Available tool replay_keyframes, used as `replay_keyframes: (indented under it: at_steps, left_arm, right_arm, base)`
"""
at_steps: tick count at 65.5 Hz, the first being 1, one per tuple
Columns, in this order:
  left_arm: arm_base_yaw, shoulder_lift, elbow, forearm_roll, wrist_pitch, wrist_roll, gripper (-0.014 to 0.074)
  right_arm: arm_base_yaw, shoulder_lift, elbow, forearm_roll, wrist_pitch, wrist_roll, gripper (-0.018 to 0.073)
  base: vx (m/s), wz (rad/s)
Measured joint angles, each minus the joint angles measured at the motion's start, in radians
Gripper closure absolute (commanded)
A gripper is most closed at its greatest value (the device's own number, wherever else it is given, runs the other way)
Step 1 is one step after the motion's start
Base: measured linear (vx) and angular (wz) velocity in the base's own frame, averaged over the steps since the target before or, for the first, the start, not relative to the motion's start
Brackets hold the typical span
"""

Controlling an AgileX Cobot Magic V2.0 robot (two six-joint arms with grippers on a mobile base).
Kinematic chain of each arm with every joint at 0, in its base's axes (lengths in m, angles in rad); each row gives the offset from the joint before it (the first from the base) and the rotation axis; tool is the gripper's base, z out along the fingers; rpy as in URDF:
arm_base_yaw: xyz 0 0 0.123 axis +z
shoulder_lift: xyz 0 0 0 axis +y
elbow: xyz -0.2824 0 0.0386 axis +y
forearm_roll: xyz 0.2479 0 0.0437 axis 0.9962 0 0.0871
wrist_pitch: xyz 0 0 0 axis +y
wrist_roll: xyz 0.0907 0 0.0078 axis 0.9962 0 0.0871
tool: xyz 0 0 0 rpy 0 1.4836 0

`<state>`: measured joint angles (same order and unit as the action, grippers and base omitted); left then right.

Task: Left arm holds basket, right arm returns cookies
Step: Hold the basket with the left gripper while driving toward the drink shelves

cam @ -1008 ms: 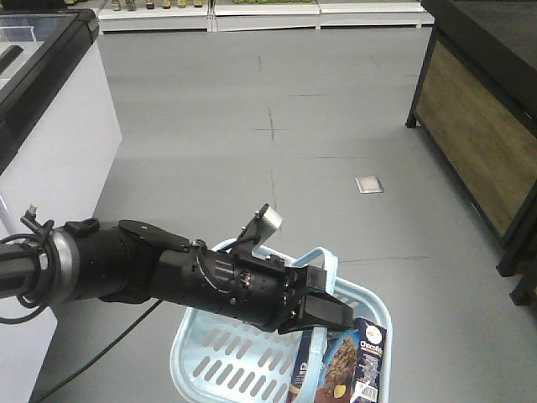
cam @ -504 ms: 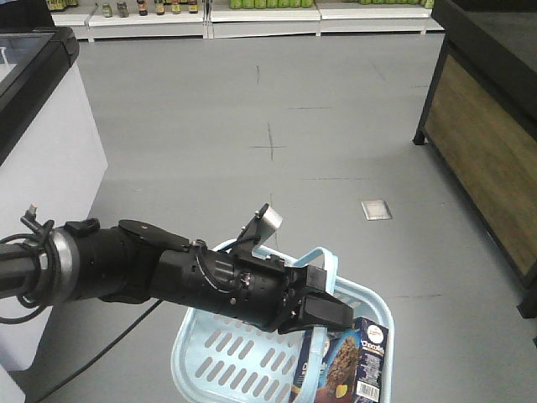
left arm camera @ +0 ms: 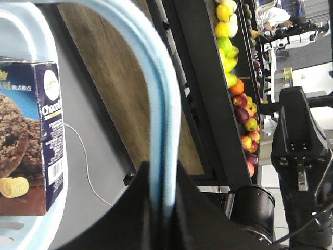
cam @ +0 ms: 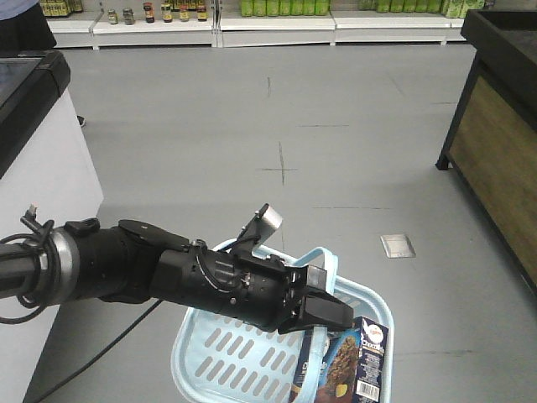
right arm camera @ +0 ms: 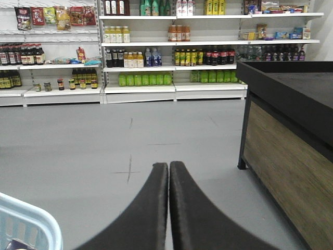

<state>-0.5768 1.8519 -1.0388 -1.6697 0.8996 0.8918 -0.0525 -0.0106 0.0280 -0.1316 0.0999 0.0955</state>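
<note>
Left pincer (cam: 327, 311): it's clamping the basket's (cam: 369, 294) hoop handle (left arm camera: 164, 104), jaws squeezing it from both sides, and the basket is hanging under the left arm (cam: 151, 273) above the floor.
Right pincer (right arm camera: 168, 169): fingers are pressing together with nothing between them, pointing toward the far shelves (right arm camera: 156, 62).
Cookies (cam: 357, 365): the carton is standing upright inside the basket, at its near right corner.
Progress: the holding half is being done right now. The return half looks unstarted to me, since the carton is sitting in the basket and the right pincer is nowhere on it.
Left to do: reaching in, taking the carton, carrying it back.
Count: one basket, one cookie carton, two pincers.
</note>
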Motion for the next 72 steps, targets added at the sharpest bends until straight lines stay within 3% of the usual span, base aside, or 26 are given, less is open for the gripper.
replay_keyframes:
  at_steps: [72]
  left_arm:
    - [0.0, 0.0, 0.0, 0.0, 0.0, 0.0, 0.0604]
  right_arm:
    - [0.0, 0.0, 0.0, 0.0, 0.0, 0.0, 0.0567]
  base:
    - [0.41, 0.02]
